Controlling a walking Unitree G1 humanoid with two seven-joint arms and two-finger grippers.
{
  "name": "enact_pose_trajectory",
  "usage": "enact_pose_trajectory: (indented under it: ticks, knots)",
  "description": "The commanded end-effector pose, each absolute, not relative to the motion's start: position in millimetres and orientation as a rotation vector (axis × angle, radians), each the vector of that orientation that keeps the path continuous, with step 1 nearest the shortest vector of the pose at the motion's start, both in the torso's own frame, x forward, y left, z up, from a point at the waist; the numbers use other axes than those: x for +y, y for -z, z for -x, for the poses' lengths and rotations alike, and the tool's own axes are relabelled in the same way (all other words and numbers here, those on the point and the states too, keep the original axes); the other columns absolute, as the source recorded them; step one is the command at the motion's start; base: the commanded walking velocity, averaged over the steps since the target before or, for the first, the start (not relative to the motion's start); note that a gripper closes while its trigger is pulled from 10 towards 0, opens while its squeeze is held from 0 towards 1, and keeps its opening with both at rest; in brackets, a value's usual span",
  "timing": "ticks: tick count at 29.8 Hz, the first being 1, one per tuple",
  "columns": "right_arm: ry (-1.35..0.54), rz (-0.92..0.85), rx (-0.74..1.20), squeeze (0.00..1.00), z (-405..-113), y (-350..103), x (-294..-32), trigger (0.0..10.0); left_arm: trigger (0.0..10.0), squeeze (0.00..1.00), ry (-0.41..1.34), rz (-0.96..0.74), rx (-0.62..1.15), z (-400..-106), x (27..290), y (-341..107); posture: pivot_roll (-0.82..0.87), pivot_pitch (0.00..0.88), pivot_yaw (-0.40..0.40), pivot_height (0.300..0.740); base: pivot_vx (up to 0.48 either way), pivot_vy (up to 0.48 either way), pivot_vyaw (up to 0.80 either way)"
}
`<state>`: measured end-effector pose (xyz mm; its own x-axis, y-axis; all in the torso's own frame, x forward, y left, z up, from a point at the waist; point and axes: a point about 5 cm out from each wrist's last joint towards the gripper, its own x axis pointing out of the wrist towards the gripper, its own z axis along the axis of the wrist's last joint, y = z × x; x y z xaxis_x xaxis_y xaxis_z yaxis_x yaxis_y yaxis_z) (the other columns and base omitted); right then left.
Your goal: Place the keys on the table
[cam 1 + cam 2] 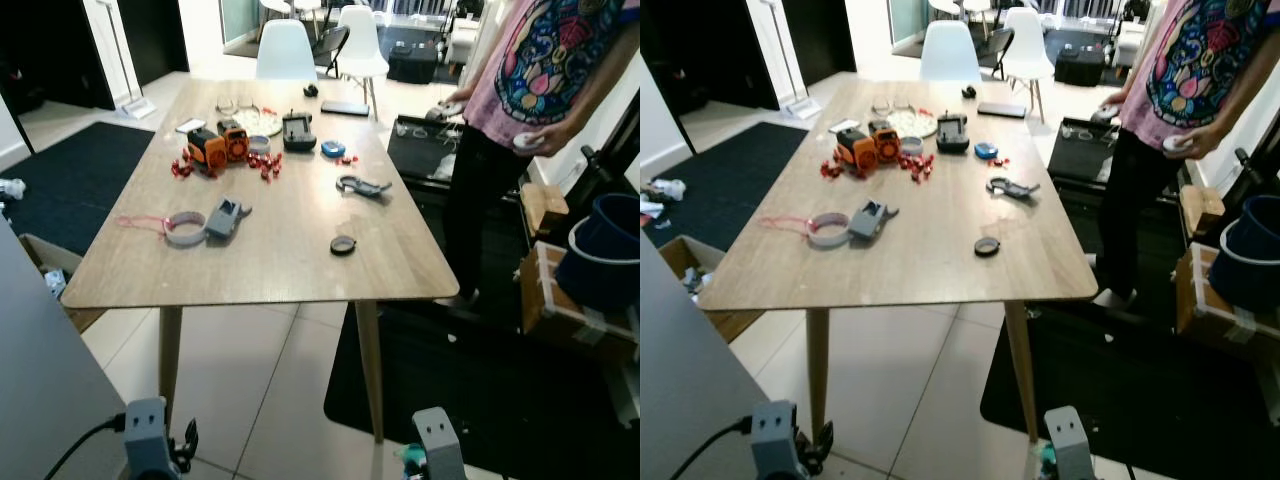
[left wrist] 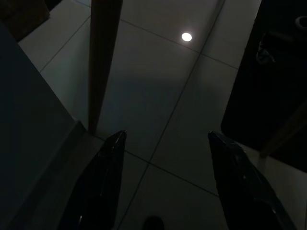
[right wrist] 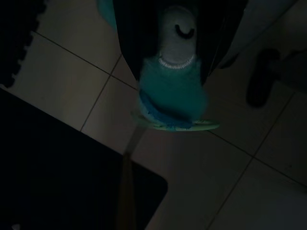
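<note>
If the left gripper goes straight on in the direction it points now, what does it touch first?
Most likely the tiled floor. The left gripper hangs low with its fingers open, pointing down at bare tiles. The wooden table leg stands off to one side of that line, though depth is hard to judge in this dark view.

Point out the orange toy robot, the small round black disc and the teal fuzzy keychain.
Orange toy robot (image 1: 209,149), left eye view, on its body.
Small round black disc (image 1: 343,244), left eye view, centre of its top.
Teal fuzzy keychain (image 3: 173,91), right wrist view, on its fluffy middle.
</note>
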<state>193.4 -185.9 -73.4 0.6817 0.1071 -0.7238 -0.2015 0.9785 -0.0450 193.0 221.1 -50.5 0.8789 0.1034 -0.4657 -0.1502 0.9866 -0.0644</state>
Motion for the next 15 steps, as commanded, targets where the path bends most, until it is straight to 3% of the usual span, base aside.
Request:
enact_pose_trajectory:
  ticks: [1, 10, 15]
  knots:
    - [-0.167, 0.115, 0.791, 0.00, -195, 72, -184, 10.0, 10.0, 0.00, -0.130, 0.092, 0.483, -194, 222, 50, 0.06, 0.043, -0.044, 0.740, 0.000, 0.000, 0.00]
    - [-0.144, 0.128, 0.763, 0.00, -200, 69, -188, 10.0, 10.0, 0.00, -0.032, 0.052, 0.399, -199, 221, 40, 0.05, 0.047, -0.040, 0.740, 0.000, 0.000, 0.00]
    - [-0.040, 0.145, 0.601, 0.00, -219, 50, -208, 10.0, 10.0, 0.00, 0.133, -0.038, 0.293, -199, 222, 25, 0.07, 0.049, -0.044, 0.740, 0.000, 0.000, 0.00]
